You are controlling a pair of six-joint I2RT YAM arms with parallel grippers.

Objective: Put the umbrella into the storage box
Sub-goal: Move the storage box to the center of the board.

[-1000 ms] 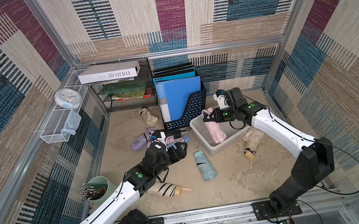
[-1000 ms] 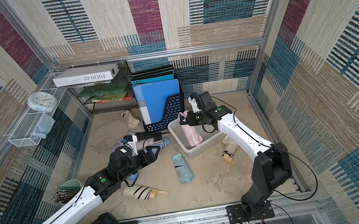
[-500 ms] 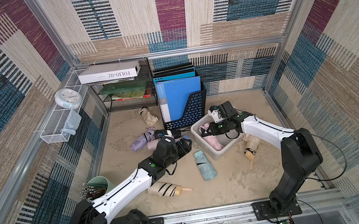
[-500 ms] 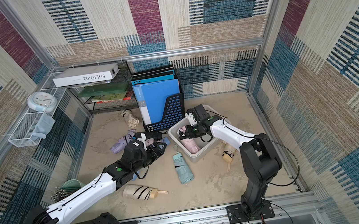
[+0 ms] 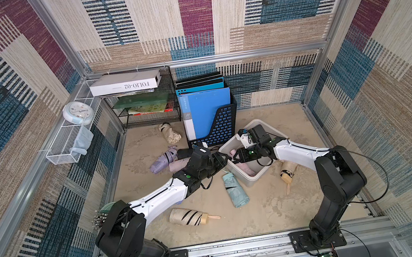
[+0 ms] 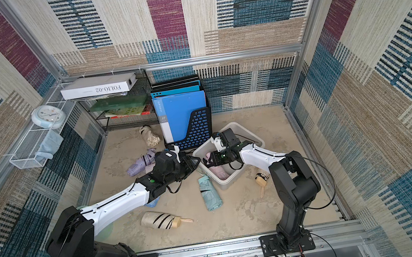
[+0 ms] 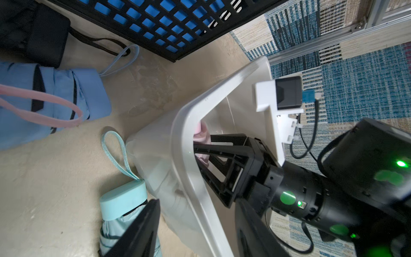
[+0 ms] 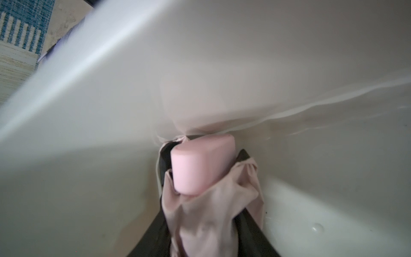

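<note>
Umbrella [image 5: 247, 170] in storage box [image 5: 255, 179], handle [image 5: 232, 152] rearward

The storage box [image 5: 256, 178] is plain grey-white; the umbrella [image 8: 201, 165] inside it is pale pink. Beside the box, a mint-green umbrella [image 5: 236, 190]; farther off, a beige umbrella [image 5: 187, 216] with black stripes. Behind the box, a black file holder [image 5: 222, 132].

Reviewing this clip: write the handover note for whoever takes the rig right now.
Left gripper: open, jaws astride the storage box rim at a corner.
Right gripper: inside the box, fingers flanking the pink umbrella; grip or release unclear.
Done: pink umbrella is in the box.
To do: withdraw the right gripper; mint umbrella, striped umbrella, lilac umbrella and others lie on the floor outside.
</note>
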